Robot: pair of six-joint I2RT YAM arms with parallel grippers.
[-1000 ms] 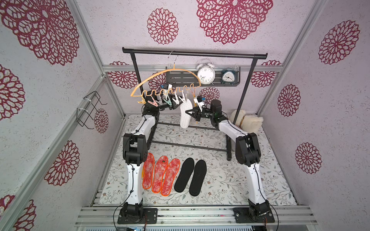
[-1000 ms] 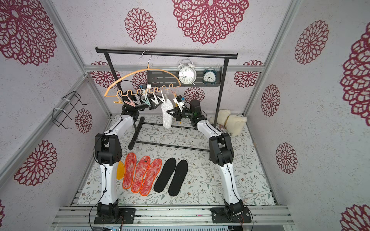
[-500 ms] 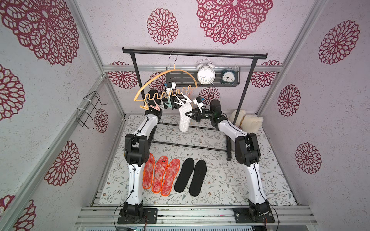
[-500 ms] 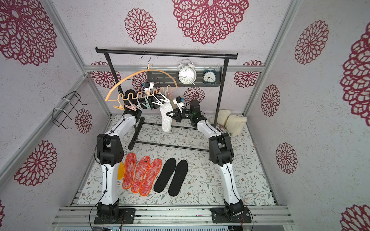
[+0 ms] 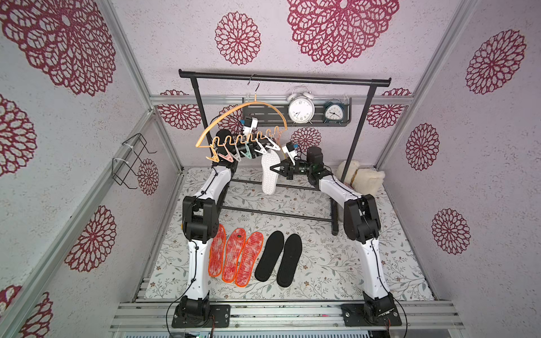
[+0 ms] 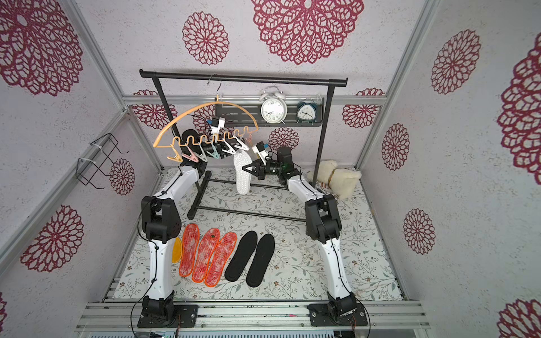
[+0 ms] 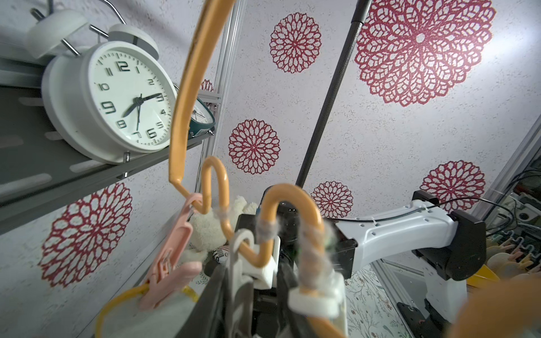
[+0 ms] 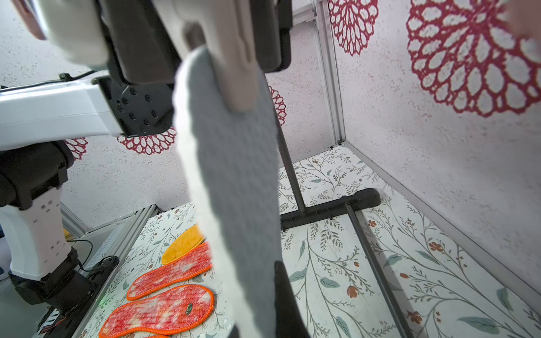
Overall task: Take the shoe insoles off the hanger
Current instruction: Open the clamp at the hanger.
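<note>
**Pale insole pinched while it hangs from the hanger**

Well below both grippers, three red-speckled insoles (image 5: pixel 234 254) and two black insoles (image 5: pixel 278 259) lie side by side on the floral mat (image 5: pixel 322 263). The right gripper (image 5: pixel 273 169) is clenched on the edge of a pale insole (image 5: pixel 268 183), which hangs from a white clothespin (image 5: pixel 263 147) just above it. The left gripper (image 7: pixel 251 295) sits among the clothespins, and its grip cannot be told. Above them, the orange hanger (image 5: pixel 254 102) hooks over the black garment rack (image 5: pixel 292 79).

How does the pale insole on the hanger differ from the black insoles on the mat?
The pale insole hangs upright from a clothespin on the hanger; the black insoles lie flat on the mat. The pale insole is whitish and dotted; the black insoles are plain black. The right pincer grips the pale insole; nothing touches the black insoles. All are flat foot-shaped pads.
</note>
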